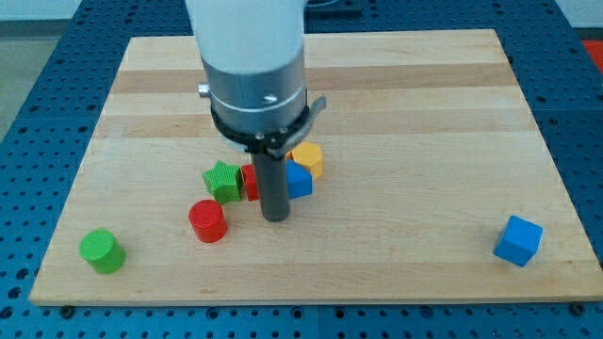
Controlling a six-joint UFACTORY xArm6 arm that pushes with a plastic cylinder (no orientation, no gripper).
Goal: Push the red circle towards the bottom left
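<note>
The red circle lies on the wooden board, left of centre and towards the view's bottom. My tip rests on the board to the right of the red circle, with a clear gap between them. Just above the tip sits a cluster: a green star, a red block partly hidden by the rod, a blue block and a yellow block. The rod hides part of this cluster.
A green circle lies near the board's bottom left corner. A blue cube lies near the bottom right corner. The arm's white and grey body covers the upper middle of the board.
</note>
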